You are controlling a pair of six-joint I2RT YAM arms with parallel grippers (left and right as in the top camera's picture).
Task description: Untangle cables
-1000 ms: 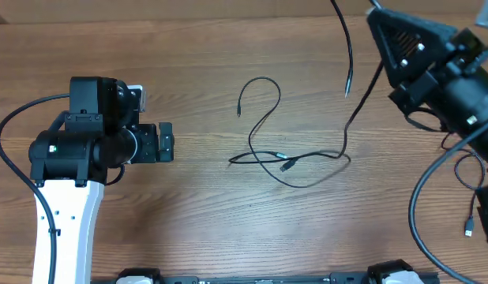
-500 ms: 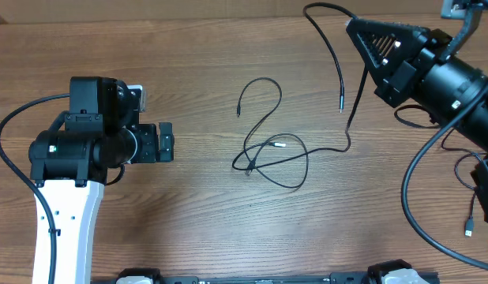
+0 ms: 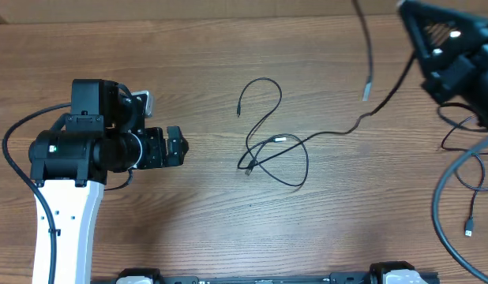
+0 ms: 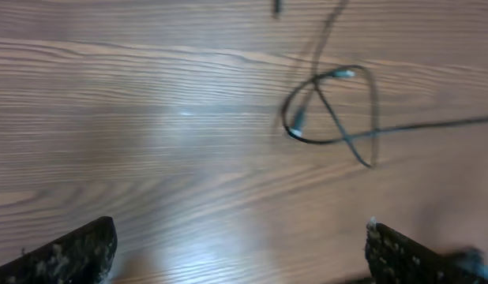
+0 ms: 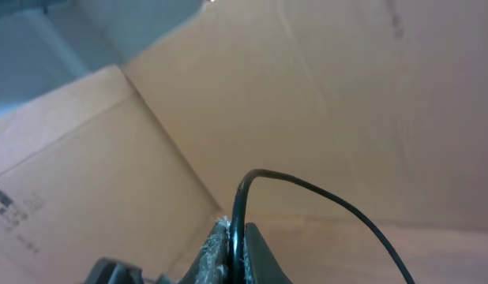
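Thin black cables [image 3: 275,151] lie in a loose loop at mid-table, with one cord end [image 3: 238,110] curling up to the left. One cable [image 3: 362,120] leads from the loop up to the right, where my right gripper [image 3: 408,9] is lifted high at the top right. In the right wrist view the right gripper [image 5: 238,251] is shut on that cable [image 5: 307,185]; in the overhead view its free plug end [image 3: 366,95] dangles. My left gripper [image 3: 176,147] is open, left of the loop. In the left wrist view its fingertips [image 4: 78,251] frame bare wood, with the loop [image 4: 332,110] ahead.
Another thin black cord with a plug [image 3: 470,227] lies at the table's right edge, under the right arm. The right wrist view shows a cardboard wall [image 5: 323,87]. The table's far edge [image 3: 189,17] runs along the top.
My right gripper swung left, then right and up with the held cable, dragging the loop tighter and straightening the cable's run. My left gripper moved slightly right toward the loop.
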